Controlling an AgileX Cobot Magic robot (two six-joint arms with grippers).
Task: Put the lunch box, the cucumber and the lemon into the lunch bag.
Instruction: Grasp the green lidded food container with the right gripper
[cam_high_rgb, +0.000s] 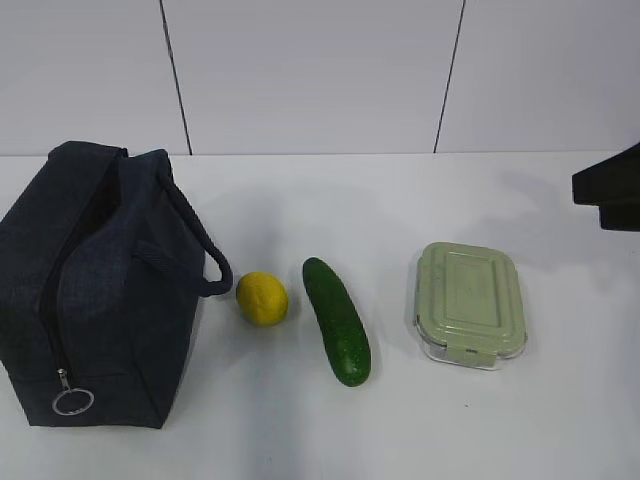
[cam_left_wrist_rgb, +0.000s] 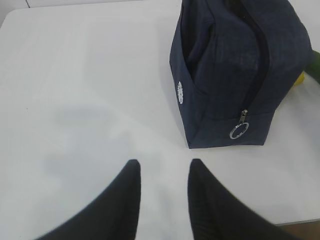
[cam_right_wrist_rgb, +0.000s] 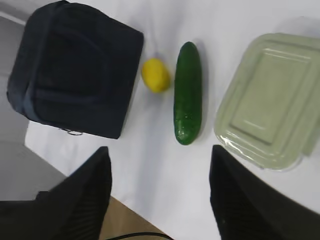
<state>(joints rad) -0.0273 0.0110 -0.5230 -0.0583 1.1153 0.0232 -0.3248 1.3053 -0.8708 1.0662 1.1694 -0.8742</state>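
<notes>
Lunch bag (cam_high_rgb: 90, 290) at 9 o'clock on table (cam_high_rgb: 420, 420), zip open. Lemon (cam_high_rgb: 262, 298), cucumber (cam_high_rgb: 337, 321), lunch box (cam_high_rgb: 469, 302) in row toward 3 o'clock. Left gripper (cam_left_wrist_rgb: 164, 175) jaws part-open, right gripper (cam_right_wrist_rgb: 160, 175) jaws wide, both empty. Rec: load items via open zip, steady bag w/ other arm.

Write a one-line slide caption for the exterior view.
Start state: navy lunch bag, lemon, cucumber and green-lidded lunch box lined up left to right on the white table.
</notes>
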